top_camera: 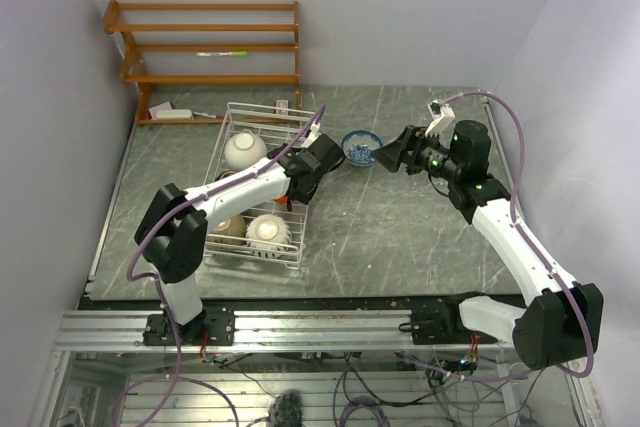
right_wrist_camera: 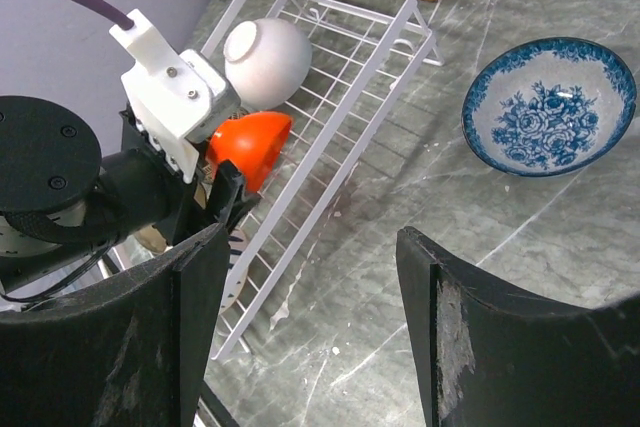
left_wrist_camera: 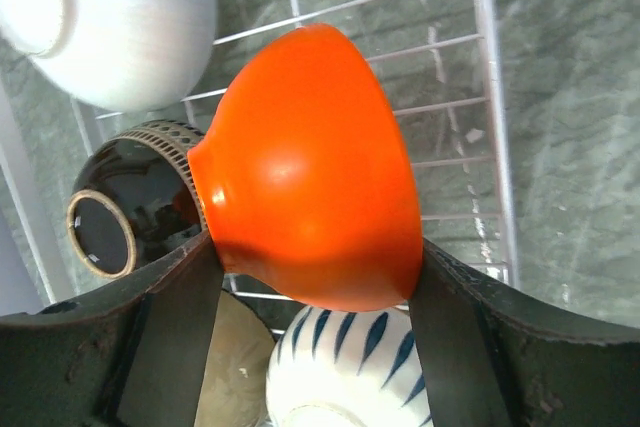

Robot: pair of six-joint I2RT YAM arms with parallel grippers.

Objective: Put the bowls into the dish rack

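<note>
My left gripper is opening to release a bright orange-red bowl, upside down just above the white wire dish rack. In the rack lie a cream-white bowl, a glossy black-brown bowl, a tan bowl and a white bowl with blue stripes. A white bowl with a blue flower pattern stands upright on the table right of the rack. My right gripper is open and empty, hovering over the table just near that bowl.
A brown wooden slatted shelf unit stands at the back left against the wall, with small items at its foot. Walls close in the table on the left, back and right.
</note>
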